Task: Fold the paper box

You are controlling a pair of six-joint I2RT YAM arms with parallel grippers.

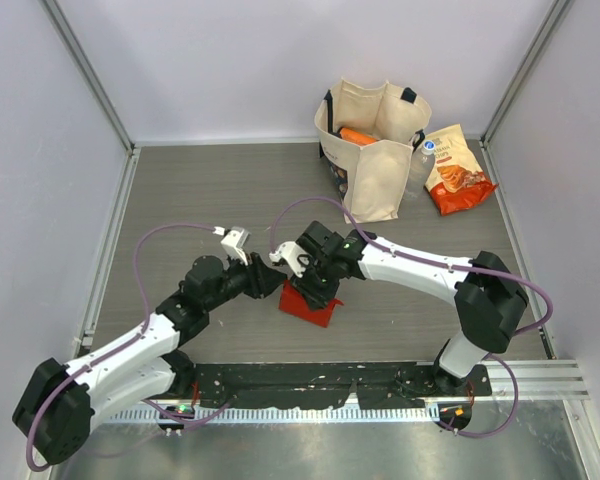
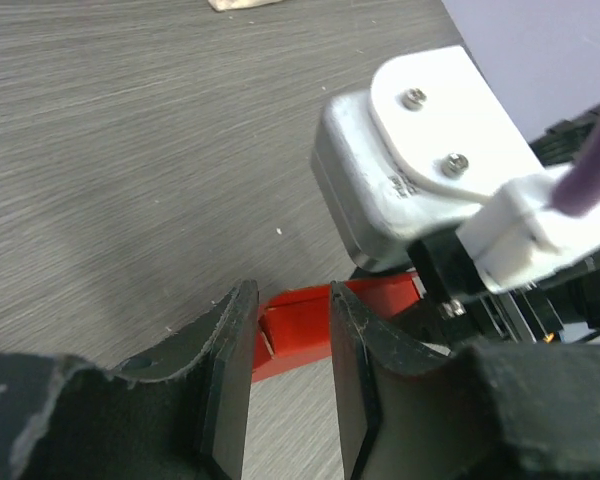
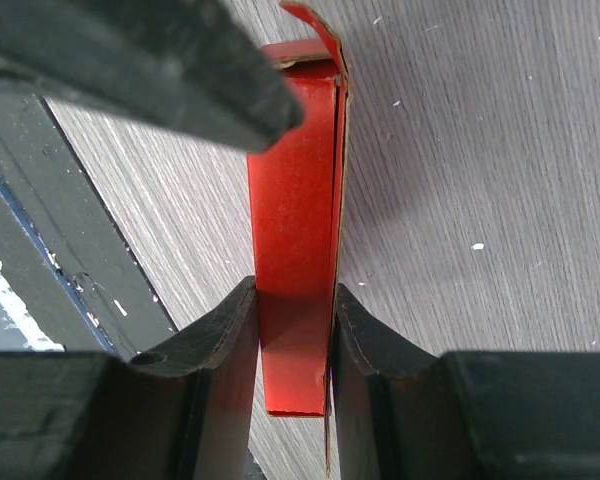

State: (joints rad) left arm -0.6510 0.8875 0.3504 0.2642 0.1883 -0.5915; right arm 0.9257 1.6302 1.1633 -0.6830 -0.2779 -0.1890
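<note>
Right wrist view: right end effector (image 3: 295, 290) pinches the paper box (image 3: 295, 200), long axis pointing forward; left end effector (image 2: 292, 300) hovers beside, parted

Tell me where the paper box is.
Top view: the paper box stands front-centre on the table, clamped in the right gripper, the left gripper just to its left.

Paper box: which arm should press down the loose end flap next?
Left, probably. The right gripper is clamped on the paper box, steadying it, so it cannot let go. The left gripper is empty, fingers apart, with the box just ahead of it.
</note>
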